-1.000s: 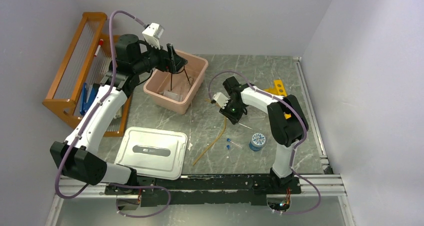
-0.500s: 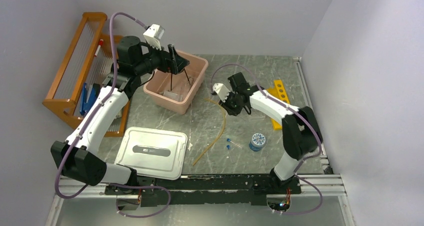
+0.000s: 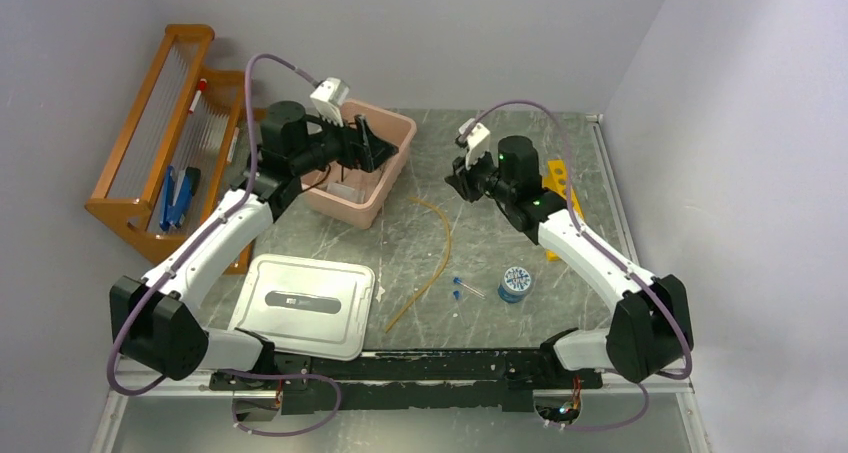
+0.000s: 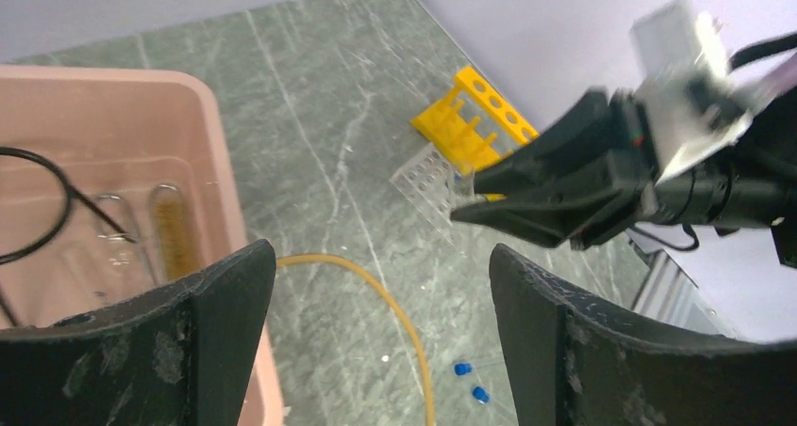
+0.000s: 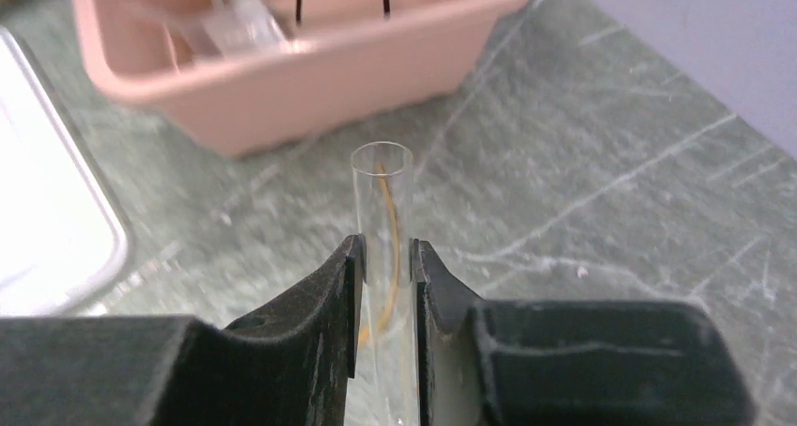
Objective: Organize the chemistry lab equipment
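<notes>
My right gripper (image 5: 385, 247) is shut on a clear glass test tube (image 5: 382, 177), held above the table right of the pink tub (image 5: 310, 64); from above, this gripper (image 3: 455, 185) hangs left of the yellow tube rack (image 3: 560, 188). My left gripper (image 4: 381, 266) stands open and empty over the tub's right rim (image 4: 221, 163), and the black wire tripod ring (image 4: 38, 210) lies inside the tub. The tan rubber tube (image 3: 440, 253) curves across the table's middle. Two blue-capped vials (image 3: 457, 288) and a blue round piece (image 3: 515, 281) lie near the front.
The tub's white lid (image 3: 305, 303) lies at the front left. An orange wooden rack (image 3: 150, 123) stands along the left wall. A clear perforated plate (image 4: 428, 177) lies beside the yellow rack (image 4: 475, 116). Walls close in the back and both sides.
My right arm has risen from the table's middle and swung back with the test tube. My left gripper has moved right, from above the tub's middle to its right rim.
</notes>
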`<state>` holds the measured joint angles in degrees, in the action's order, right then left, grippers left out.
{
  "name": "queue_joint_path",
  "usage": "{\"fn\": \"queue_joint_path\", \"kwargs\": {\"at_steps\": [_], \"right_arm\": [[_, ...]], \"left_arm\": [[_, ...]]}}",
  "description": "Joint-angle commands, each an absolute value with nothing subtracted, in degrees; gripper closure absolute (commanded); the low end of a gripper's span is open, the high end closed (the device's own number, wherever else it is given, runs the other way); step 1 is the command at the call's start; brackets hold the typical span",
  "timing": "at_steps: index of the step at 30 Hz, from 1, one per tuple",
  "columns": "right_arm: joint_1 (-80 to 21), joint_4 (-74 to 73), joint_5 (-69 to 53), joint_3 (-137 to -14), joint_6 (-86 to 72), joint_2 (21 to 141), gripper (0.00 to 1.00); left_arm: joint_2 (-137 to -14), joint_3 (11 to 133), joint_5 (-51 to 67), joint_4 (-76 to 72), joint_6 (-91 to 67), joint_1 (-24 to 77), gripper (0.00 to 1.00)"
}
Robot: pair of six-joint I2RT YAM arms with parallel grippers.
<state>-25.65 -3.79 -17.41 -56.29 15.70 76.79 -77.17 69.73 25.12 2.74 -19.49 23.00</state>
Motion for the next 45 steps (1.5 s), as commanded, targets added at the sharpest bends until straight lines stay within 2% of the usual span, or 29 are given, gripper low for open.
{"fn": "queue_joint_path", "kwargs": {"at_steps": [1, 5, 11, 19, 23, 27, 31, 32, 33, 36, 38, 40, 45], "right_arm": [[-25.0, 11.5, -18.6, -56.3, -2.7, 74.0, 0.92], [-24.9, 15.8, -19.5, -58.4, -12.0, 73.3, 0.91], [-25.0, 17.2, -20.8, -62.3, -19.7, 73.0, 0.91], [-25.0, 14.9, -24.4, -64.8, -24.5, 72.7, 0.91], [-25.0, 13.3, -25.0, -65.0, -25.3, 72.8, 0.90], [-25.0, 11.1, -24.8, -65.2, -25.0, 72.5, 0.90], [-25.0, 8.0, -24.5, -65.6, -24.3, 72.1, 0.89], [-25.0, 6.6, -23.7, -66.1, -24.4, 72.0, 0.86], [-24.9, 4.0, -22.1, -67.3, -25.1, 72.2, 0.78], [-24.7, -10.3, -18.8, -74.7, -25.1, 74.4, 0.53], [-24.1, -17.2, -18.0, -79.7, -25.6, 76.2, 0.43], [-23.3, -23.0, -19.4, -84.0, -25.8, 78.0, 0.38], [-21.9, -36.6, -22.6, -93.4, -24.5, 82.7, 0.34]], "left_arm": [[-75.6, 64.4, 27.2, -9.6, -23.4, 26.0, 0.13], [-76.1, 59.1, 29.3, -18.0, -25.5, 28.1, 0.15], [-79.5, 56.9, 29.9, -22.5, -26.6, 32.0, 0.14], [-84.6, 58.2, 26.2, -29.3, -32.4, 36.0, 0.24], [-86.6, 60.0, 26.9, -28.3, -31.3, 36.8, 0.38], [-86.2, 60.3, 25.5, -26.1, -26.5, 36.9, 0.58], [-86.5, 61.1, 28.4, -25.2, -21.3, 37.0, 0.89], [-86.6, 61.4, 29.4, -24.6, -19.3, 37.0, 0.94], [-86.8, 61.7, 30.2, -23.8, -17.8, 37.0, 0.95], [-86.6, 62.1, 29.7, -20.7, -12.0, 37.0, 0.95], [-86.2, 61.9, 29.1, -19.4, -8.3, 37.0, 0.95], [-86.2, 62.3, 28.7, -17.4, -4.2, 36.9, 0.95], [-86.8, 63.8, 28.4, -12.8, 5.6, 36.9, 0.95]]}}
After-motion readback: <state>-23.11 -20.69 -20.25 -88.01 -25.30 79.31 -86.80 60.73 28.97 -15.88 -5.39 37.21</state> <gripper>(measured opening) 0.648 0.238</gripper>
